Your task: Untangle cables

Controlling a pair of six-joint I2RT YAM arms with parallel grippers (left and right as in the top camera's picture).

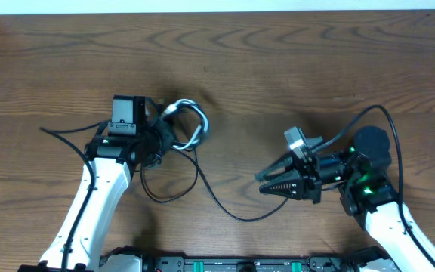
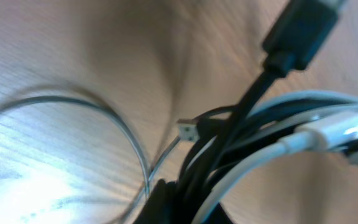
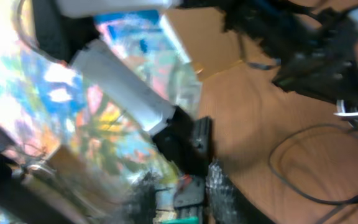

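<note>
Brown wood-grain table [image 1: 293, 68], matte and flat, carries both arms. The left arm, white-shelled with black joints, rises from the lower edge and slants up and to the right. Its wrist is bent so the left gripper [image 1: 161, 136] points right into the cables [image 1: 186, 125]. Its jaws are closed on that bundle, and in the wrist view the cords fan up out of the bottom of the frame.

The right arm comes in from the lower right corner with its black, ridged right gripper [image 1: 261, 183] pointing left, well above the wood and well apart from the bundle. Its jaws are slightly parted. Nothing shows between them.

The cables lie left of centre, thin and glossy. There is one white cord [image 2: 328, 134] with a white moulded plug, and several black ones too tightly bunched to count. A blocky black plug [image 2: 300, 28] hangs at the top right of the left wrist view, and a small metal-tipped plug [image 2: 187, 129] pokes out at mid-frame.

One black strand [image 1: 236, 217] leaves the bundle, loops below the left gripper, then sweeps right in a shallow curve to end near the right gripper.
</note>
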